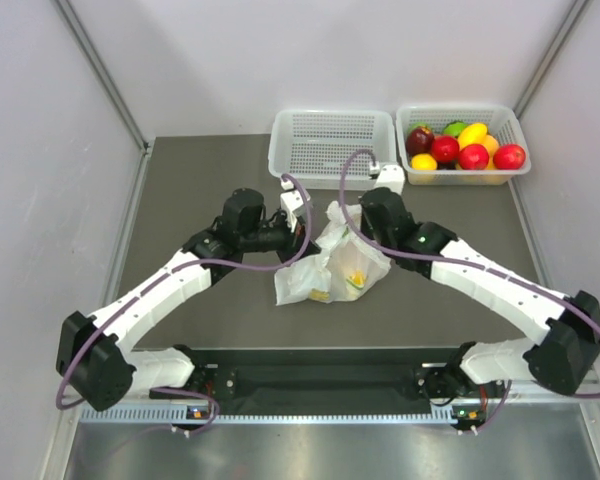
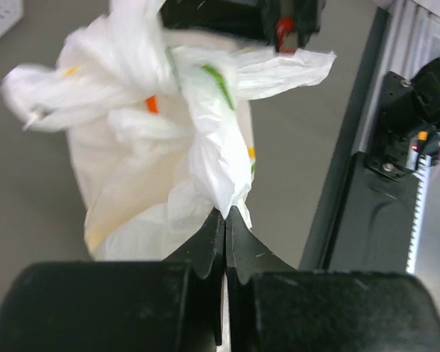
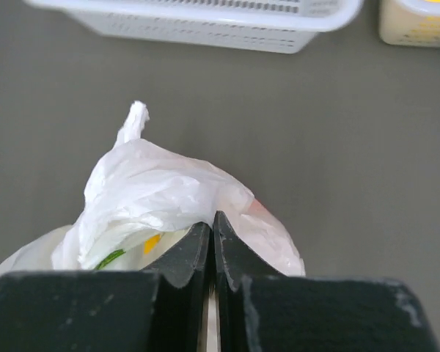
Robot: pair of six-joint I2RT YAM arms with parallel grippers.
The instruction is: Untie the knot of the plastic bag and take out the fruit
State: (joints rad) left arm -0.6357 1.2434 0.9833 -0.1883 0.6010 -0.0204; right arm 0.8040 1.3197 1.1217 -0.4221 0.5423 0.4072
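The plastic bag (image 1: 330, 268) lies slanted, near-left to far-right

Even, diffuse light fills the top view, bright on the pale walls (image 1: 40, 200), leaving only soft shadows on the grey tabletop (image 1: 180, 200). In the left wrist view the plastic bag (image 2: 154, 147) is overexposed and smeared with blur (worst at its upper left). The right wrist view is crisper, though the basket (image 3: 205, 22) along its top edge is soft.

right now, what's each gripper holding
left gripper: closed, pinching the plastic bag
right gripper: closed, pinching the plastic bag too
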